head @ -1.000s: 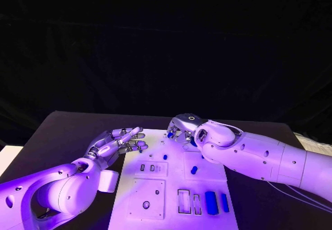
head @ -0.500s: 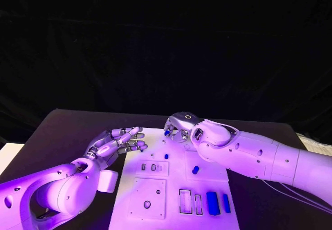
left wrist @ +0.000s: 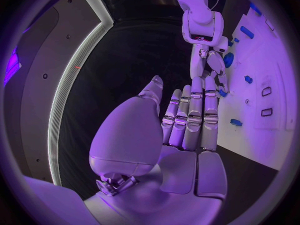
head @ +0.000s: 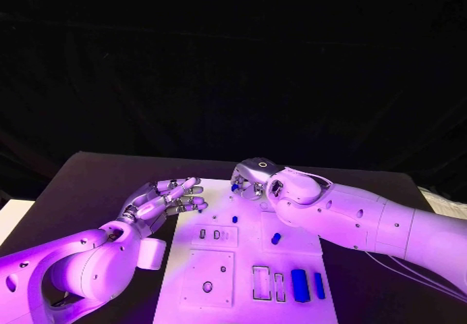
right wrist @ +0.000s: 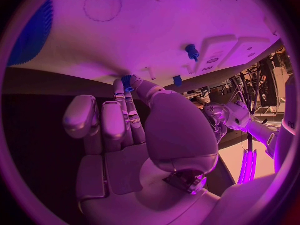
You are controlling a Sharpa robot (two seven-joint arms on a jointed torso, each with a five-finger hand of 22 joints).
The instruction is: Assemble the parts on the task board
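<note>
Black tabletop carries the white board (head: 195,297), whose near end has blue bars (head: 297,284) lying beside two empty slots. Midway, a small blue piece (head: 275,237) lies loose, so assembly seems unfinished. Further back, the left hand (head: 163,200) hovers spread and empty, while the right hand (head: 250,181) pinches a small blue part (right wrist: 127,80) over the far edge.

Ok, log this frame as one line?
left hand: open, beside task board | right hand: pinching small blue part at board's far end
</note>
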